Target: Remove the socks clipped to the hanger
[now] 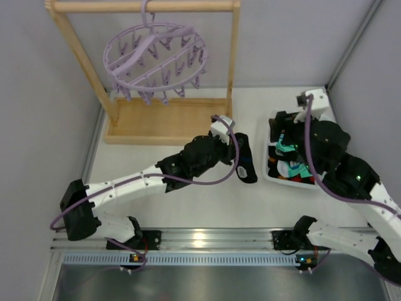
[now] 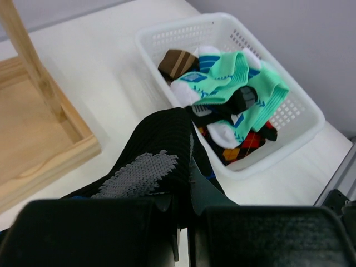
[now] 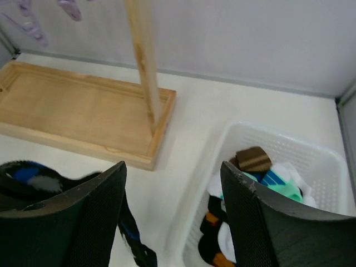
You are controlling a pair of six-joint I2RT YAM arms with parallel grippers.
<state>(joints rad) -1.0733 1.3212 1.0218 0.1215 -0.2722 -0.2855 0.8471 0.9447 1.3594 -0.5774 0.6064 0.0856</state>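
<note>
Left wrist view shows your left gripper (image 2: pixel 183 236) pinching a black sock (image 2: pixel 158 142) near the basket (image 2: pixel 311 119), while your right gripper (image 3: pixel 172 169) stands spread

Bright, even light, soft shadows, glare on the metal rail (image 1: pixel 199 237), blurry wrist-view foregrounds.

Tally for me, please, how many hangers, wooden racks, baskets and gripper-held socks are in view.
Lilac hanger: 1
Wooden rack: 1
White basket: 1
Black sock, clamped in the left gripper: 1
Total: 4
</note>
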